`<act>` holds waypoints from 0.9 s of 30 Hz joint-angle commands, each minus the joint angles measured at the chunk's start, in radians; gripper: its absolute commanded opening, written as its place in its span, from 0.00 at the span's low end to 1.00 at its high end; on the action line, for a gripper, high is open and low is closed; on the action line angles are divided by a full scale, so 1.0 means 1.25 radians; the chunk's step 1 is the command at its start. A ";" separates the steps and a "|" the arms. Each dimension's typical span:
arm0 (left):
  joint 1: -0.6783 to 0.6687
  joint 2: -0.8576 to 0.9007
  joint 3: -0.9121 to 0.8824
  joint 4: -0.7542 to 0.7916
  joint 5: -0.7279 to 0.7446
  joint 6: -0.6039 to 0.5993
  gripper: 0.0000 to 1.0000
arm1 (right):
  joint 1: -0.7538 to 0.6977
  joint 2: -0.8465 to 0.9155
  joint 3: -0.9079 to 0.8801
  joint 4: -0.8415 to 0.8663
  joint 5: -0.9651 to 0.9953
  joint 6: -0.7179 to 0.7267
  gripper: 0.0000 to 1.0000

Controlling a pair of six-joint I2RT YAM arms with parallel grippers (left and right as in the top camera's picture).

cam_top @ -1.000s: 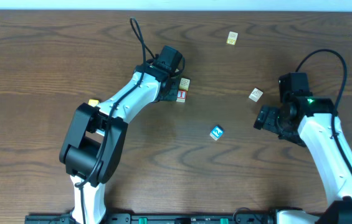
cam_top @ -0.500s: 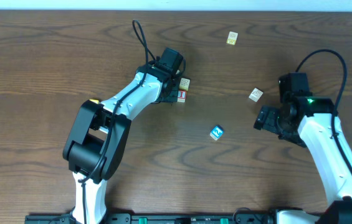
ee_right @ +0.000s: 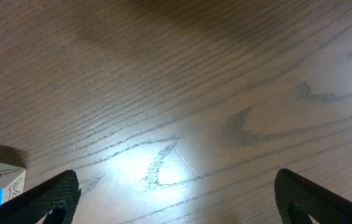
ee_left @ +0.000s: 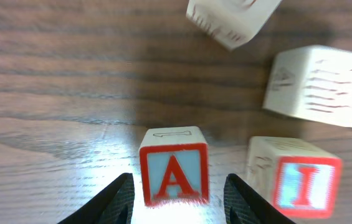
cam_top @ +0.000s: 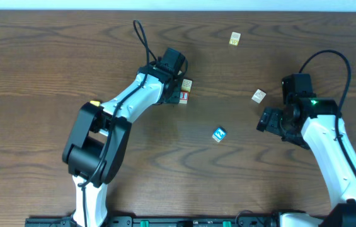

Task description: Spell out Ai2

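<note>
A cube (ee_left: pixel 174 174), white with red-framed red letter (bluish glare), left gripper (ee_left: pixel 179 182) spread around it, right gripper (ee_right: pixel 176 177) spread

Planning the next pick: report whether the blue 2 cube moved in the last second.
No. The blue 2 cube keeps its place, down-left of the pale cube on its right.

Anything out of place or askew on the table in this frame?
Nothing spilled or damaged. The blue 2 cube sits turned askew, well apart from the A cube and I cube, which stand side by side. Two pale cubes crowd close beside them.
</note>
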 commanded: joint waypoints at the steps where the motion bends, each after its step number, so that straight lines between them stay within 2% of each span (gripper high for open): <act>1: 0.004 -0.090 0.016 -0.001 -0.027 0.006 0.48 | -0.002 -0.009 0.010 -0.001 0.009 0.011 0.99; 6: 0.004 -0.133 0.016 -0.040 -0.102 0.009 0.48 | -0.002 -0.009 0.010 -0.001 0.008 0.011 0.99; 10: 0.007 -0.114 0.005 -0.080 -0.174 0.005 0.35 | -0.002 -0.009 0.010 -0.006 0.008 0.011 0.99; 14: 0.023 -0.082 -0.029 -0.076 -0.174 -0.005 0.33 | -0.002 -0.009 0.010 -0.013 0.009 0.011 0.99; 17: 0.038 -0.054 -0.042 -0.070 -0.169 -0.010 0.25 | -0.002 -0.009 0.010 -0.016 0.009 0.011 0.99; 21: 0.050 -0.032 -0.043 -0.051 -0.149 -0.009 0.30 | -0.002 -0.009 0.010 -0.016 0.008 0.011 0.99; 27: 0.056 -0.010 -0.043 -0.009 -0.107 -0.003 0.27 | -0.002 -0.009 0.010 -0.019 0.009 0.011 0.99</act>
